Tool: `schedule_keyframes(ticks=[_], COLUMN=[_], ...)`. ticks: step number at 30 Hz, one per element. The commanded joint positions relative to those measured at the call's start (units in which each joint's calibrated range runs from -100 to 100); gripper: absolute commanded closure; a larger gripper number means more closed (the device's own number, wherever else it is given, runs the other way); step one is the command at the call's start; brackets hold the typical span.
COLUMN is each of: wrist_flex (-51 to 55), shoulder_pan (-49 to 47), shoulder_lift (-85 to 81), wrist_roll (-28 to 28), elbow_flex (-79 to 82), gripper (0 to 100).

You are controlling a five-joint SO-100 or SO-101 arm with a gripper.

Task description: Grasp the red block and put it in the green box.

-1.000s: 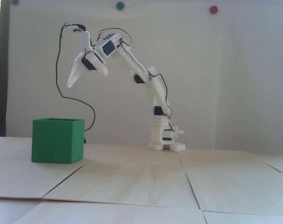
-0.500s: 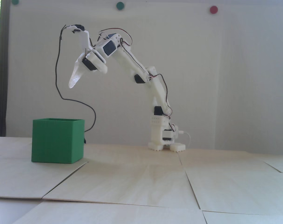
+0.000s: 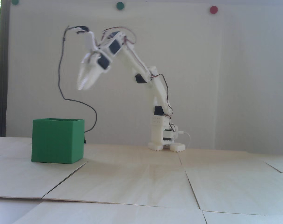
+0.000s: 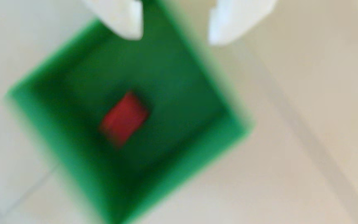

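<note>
In the blurred wrist view the red block lies on the floor of the green box, near its middle. My white gripper enters from the top edge, open, with nothing between its fingertips. In the fixed view the green box stands on the table at the left, and its walls hide the block. The gripper hangs high above the box, a little to its right, pointing down and left.
The arm's base stands at the middle back of the table. A black cable loops from the wrist down behind the box. Pale wooden panels with seams cover the table. Coloured discs are stuck on the wall.
The arm has moved the gripper slightly to the right. The gripper is blurred with motion. The box has not moved.
</note>
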Motion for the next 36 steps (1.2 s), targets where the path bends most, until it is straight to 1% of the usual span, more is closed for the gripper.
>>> schedule_keyframes(ticks=[1,5,9,14,19,22,23,25,31,32,36], wrist_flex=[8.39,8.39,8.39,8.14,7.3,1.82,-2.9,-7.12,-19.6,-23.31,-29.21], shoulder_pan=[-4.41,-5.37,-5.37,-7.46,-13.73,-18.08,-19.93,-20.73,-21.13,-21.13,-21.21], shoulder_lift=[-9.17,-13.2,-17.78,-31.04,-50.86,-62.78,-69.18,-74.94,-90.5,-94.68,-100.76], wrist_roll=[-1.66,-3.01,-2.85,-1.87,0.01,-0.2,-0.41,-0.25,0.01,0.01,0.06], elbow_flex=[-8.07,-5.05,4.8,31.42,59.72,75.25,84.75,93.18,118.55,126.01,137.36], gripper=[92,92,92,92,92,92,92,92,97,98,98])
